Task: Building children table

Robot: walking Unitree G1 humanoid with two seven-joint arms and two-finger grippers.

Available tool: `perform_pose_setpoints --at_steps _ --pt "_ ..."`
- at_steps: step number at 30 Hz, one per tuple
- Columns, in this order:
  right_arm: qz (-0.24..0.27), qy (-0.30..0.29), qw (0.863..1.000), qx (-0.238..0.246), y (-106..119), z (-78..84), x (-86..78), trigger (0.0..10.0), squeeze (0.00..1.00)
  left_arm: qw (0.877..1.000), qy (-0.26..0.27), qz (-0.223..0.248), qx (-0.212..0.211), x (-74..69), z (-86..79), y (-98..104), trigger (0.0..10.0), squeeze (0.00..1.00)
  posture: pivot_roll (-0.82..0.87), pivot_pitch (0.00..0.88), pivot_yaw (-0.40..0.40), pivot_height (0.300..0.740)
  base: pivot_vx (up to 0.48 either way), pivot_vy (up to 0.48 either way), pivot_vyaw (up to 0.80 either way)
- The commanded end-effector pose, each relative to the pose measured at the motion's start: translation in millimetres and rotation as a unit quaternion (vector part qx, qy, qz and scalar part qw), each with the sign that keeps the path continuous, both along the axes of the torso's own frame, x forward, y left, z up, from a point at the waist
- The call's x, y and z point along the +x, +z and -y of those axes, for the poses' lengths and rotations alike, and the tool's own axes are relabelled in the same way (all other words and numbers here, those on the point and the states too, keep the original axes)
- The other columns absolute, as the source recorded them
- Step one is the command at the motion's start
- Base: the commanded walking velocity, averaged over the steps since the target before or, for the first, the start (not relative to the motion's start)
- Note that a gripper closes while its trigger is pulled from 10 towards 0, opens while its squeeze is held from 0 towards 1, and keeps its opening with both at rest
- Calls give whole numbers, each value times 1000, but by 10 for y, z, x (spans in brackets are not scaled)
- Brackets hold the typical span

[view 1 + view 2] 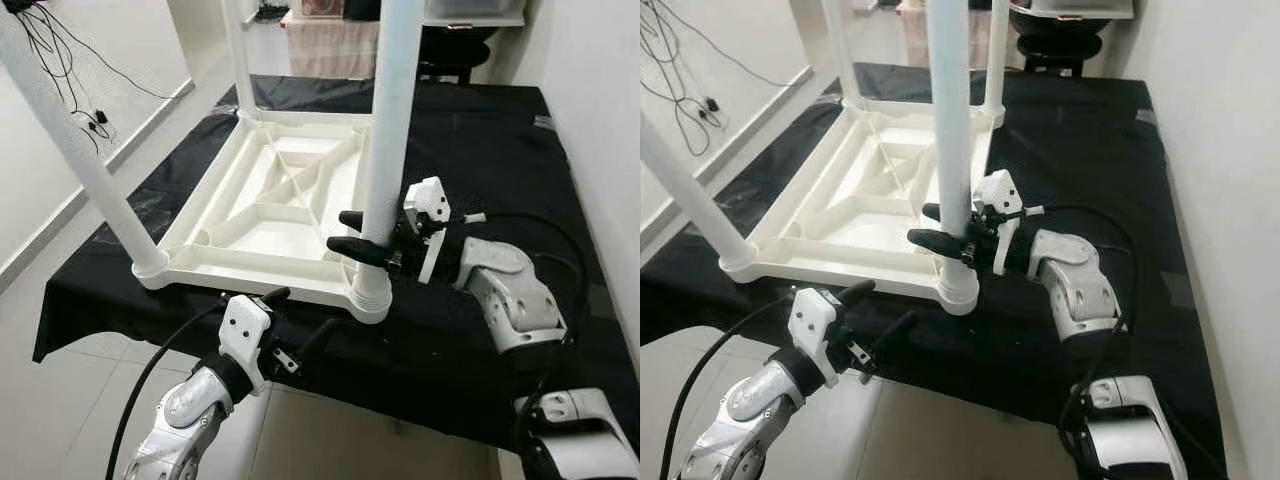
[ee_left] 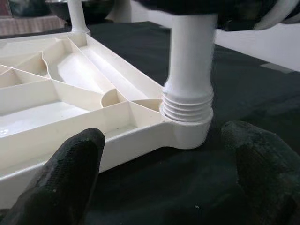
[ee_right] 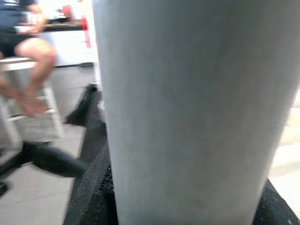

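- The right hand point(image 1: 362, 236) reaches in from the robot's right with its forearm bent at the elbow and lying low over the black-draped surface point(image 1: 500, 150); its two black fingers point(image 1: 358, 250) point sideways and are clamped around the near right table leg point(image 1: 390, 130), just above the leg's threaded base.
- In the right wrist view that white leg point(image 3: 197, 112) stands upright directly against the hand, with black finger material at both lower edges.
- The left hand point(image 1: 300, 320) rises from below the near edge of the surface, forearm angled up and forward, its fingers spread wide and holding nothing.
- The upside-down white tabletop point(image 1: 270, 200) lies flat just beyond the left hand; in the left wrist view the threaded socket corner point(image 2: 187, 126) sits between and ahead of the two parted fingertips point(image 2: 70, 173), apart from both.
- Another leg point(image 1: 80, 160) stands at the corner further left of the left hand, and a third leg point(image 1: 238, 55) at a far corner.
- A seated person's legs point(image 3: 28, 61) show, blurred, past the right hand.
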State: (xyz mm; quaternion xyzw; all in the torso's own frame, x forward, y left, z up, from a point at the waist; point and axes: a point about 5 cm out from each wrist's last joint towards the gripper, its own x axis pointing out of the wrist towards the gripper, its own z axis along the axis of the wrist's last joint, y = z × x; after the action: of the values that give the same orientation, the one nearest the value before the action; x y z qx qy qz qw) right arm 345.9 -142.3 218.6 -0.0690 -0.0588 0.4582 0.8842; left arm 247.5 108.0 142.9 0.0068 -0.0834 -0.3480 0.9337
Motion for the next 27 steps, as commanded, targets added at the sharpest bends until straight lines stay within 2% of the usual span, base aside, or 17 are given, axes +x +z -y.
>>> perform_pose_setpoints --at_steps 1,2,3,4,5,6,13,14,16,17,18,22,23,24,26,27 --pt "4 -70 998 -5 -49 63 27 0 0 1000 -2 -7 7 -12 -11 -56 10000 0 7 124 4 740 0 0 0" --pt "-6 -204 979 4 -177 84 23 0 0 1000 -1 -6 7 -14 -28 -51 10000 0 3 132 8 740 0 0 0" --pt "-37 -260 965 4 -440 -38 -162 0 0 1000 4 -5 6 -14 -41 -45 10000 0 3 142 24 740 0 0 0" --pt "-37 -260 965 4 -440 -38 -162 0 0 1000 4 -5 6 -14 -41 -45 10000 0 3 142 24 740 0 0 0" --pt "-50 -305 951 0 -601 -107 -315 0 0 1000 8 -4 5 -13 -51 -42 10000 0 3 143 27 740 0 0 0" --pt "-57 -299 952 -19 -691 -216 -401 0 0 1000 10 -3 6 -10 -59 -43 10000 0 -9 129 33 740 0 0 0" --pt "-64 -259 964 -16 -675 -326 -326 0 0 1000 -7 -5 7 7 -41 -45 10000 0 0 135 19 740 0 0 0" --pt "-59 -251 966 -4 -647 -358 -326 10000 0 1000 -5 -4 7 5 -44 -42 10000 0 0 134 20 740 0 0 0" --pt "-55 -246 968 6 -623 -379 -327 10000 0 1000 -3 -3 6 3 -47 -40 10000 0 0 134 20 740 0 0 0" --pt "-49 -226 973 12 -577 -403 -318 10000 0 1000 1 -1 6 2 -50 -36 10000 0 4 139 20 740 0 0 0" --pt "-45 -196 979 26 -499 -434 -307 10000 1000 1000 4 0 5 4 -51 -32 10000 0 6 140 18 740 0 0 0" --pt "-22 -102 993 56 -216 -421 -243 10000 1000 1000 2 -3 4 10 -44 -28 10000 0 11 143 16 740 0 0 0" --pt "-22 -102 993 56 -216 -421 -243 10000 1000 1000 2 -3 4 10 -44 -28 10000 0 11 143 16 740 0 0 0" --pt "-9 -59 997 50 -120 -365 -201 10000 1000 1000 -2 -5 4 15 -40 -29 10000 0 20 143 17 740 0 0 0" --pt "10 -15 999 28 -37 -290 -163 10000 973 1000 -4 -6 4 18 -37 -29 10000 0 26 140 18 740 0 0 0" --pt "10 -15 999 28 -37 -290 -163 10000 973 1000 -4 -6 4 18 -37 -29 10000 0 26 140 18 740 0 0 0"
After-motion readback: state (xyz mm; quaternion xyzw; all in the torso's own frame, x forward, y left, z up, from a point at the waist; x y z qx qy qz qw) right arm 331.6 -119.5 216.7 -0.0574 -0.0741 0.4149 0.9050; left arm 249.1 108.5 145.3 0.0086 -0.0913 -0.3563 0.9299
